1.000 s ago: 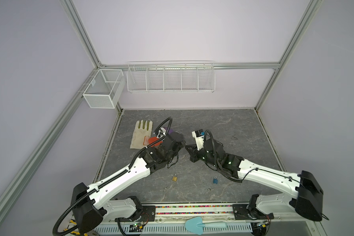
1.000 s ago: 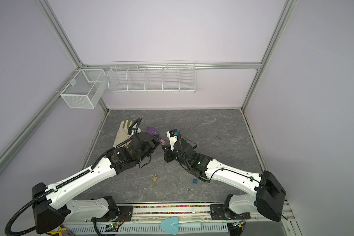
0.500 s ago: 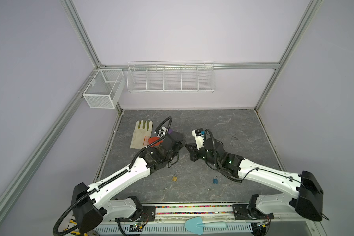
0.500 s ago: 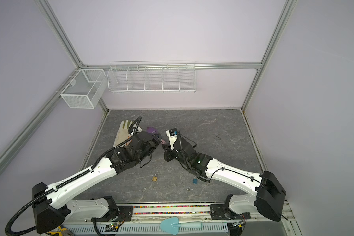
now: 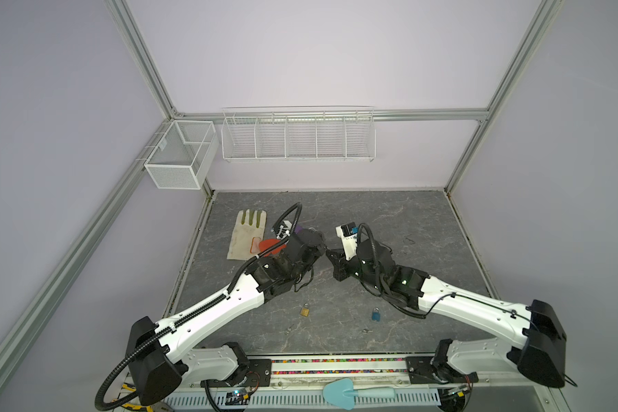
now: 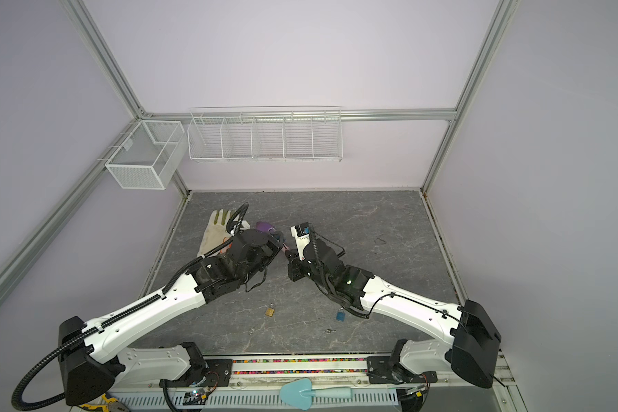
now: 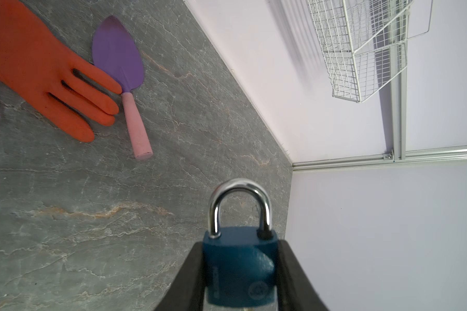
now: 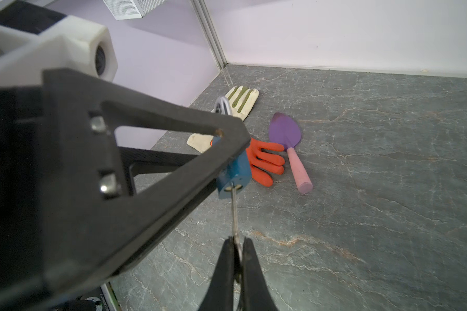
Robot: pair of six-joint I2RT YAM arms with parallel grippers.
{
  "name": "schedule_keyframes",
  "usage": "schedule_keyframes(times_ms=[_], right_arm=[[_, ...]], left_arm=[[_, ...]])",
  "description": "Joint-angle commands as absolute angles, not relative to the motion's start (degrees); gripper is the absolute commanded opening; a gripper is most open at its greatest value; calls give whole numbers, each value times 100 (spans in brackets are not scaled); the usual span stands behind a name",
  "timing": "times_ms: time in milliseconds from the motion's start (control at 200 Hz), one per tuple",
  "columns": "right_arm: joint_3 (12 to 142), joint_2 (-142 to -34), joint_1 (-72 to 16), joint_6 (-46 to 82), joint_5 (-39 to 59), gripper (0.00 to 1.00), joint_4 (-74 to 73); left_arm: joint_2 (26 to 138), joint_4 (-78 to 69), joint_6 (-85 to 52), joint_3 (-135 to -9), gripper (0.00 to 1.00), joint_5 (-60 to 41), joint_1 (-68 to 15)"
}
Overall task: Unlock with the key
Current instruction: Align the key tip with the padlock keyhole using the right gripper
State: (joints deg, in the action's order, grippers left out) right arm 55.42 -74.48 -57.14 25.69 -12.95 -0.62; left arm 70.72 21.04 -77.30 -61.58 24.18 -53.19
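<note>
My left gripper (image 7: 240,243) is shut on the body of a small blue padlock (image 7: 240,266), whose steel shackle (image 7: 239,204) is closed and points away from the wrist. The right wrist view shows the same padlock (image 8: 235,172) between the left fingers (image 8: 173,150), keyhole end facing my right gripper (image 8: 237,242). That gripper is shut on a thin silver key (image 8: 234,215). The key's tip sits at the keyhole in the padlock's underside. In both top views the left gripper (image 5: 321,246) and right gripper (image 5: 330,254) meet tip to tip above the mat's middle.
On the mat lie a brass padlock (image 5: 304,311), a second blue padlock (image 5: 375,314) and a loose key (image 5: 364,330) near the front. A cream glove (image 5: 247,235), an orange glove (image 8: 264,161) and a purple trowel (image 8: 286,134) lie behind the left gripper. Wire baskets (image 5: 297,137) hang on the back wall.
</note>
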Motion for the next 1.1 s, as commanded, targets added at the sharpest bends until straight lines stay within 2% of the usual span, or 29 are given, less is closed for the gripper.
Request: schedule_keyframes(times_ms=[0,280,550,840,1094], right_arm=[[5739,-7534,-5745,2433,-1421,6,-18],[5828,-7733,-5756,2553,-1146,6,-86],[6165,-7470,-5674,2423,-1092,6,196],[6624,-7446,-5433,2571,-20,6,505],[6646,-7654,-5437,2987,-89,6,306]], left_arm=[[7040,1907,-7651,-6269,0,2287,-5335],[6952,1574,-7803,-6179,0,2144,-5335],[7068,1711,-7522,-6221,0,1912,-5335],[7045,2083,-6943,-6324,0,1907,-5405],[6847,1819,-7172,-6218,0,2004,-5597]])
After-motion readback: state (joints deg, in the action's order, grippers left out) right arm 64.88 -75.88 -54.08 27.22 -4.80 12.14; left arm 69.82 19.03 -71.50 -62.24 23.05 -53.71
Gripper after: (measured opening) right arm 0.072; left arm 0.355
